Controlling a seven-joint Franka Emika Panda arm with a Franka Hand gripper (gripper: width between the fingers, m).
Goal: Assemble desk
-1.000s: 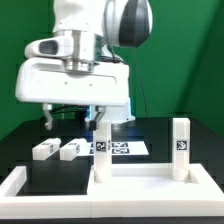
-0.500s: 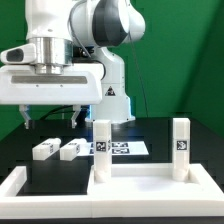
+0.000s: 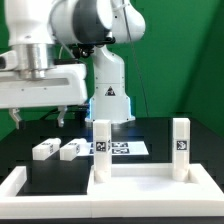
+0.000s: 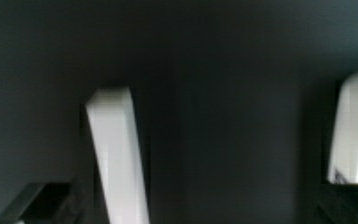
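In the exterior view the white desk slab [image 3: 150,186] lies at the front right. Two white legs stand upright on it, one at its left corner [image 3: 101,148] and one at its right corner [image 3: 180,146]. Two more white legs lie loose on the black table, side by side [image 3: 45,150] [image 3: 70,150]. My gripper [image 3: 41,117] hangs open and empty above and behind the loose legs, well clear of them. The wrist view is blurred: a white upright strip [image 4: 114,150] and a white patch [image 4: 357,130] on dark ground, and I cannot tell which parts they are.
The marker board [image 3: 128,148] lies flat behind the slab. A raised white frame [image 3: 14,186] borders the black table at the front left. The arm's white base [image 3: 108,100] stands behind the marker board, before a green backdrop.
The gripper has swung toward the exterior view's left and sunk a little, from near the left upright leg to above the loose legs. The parts have not moved.
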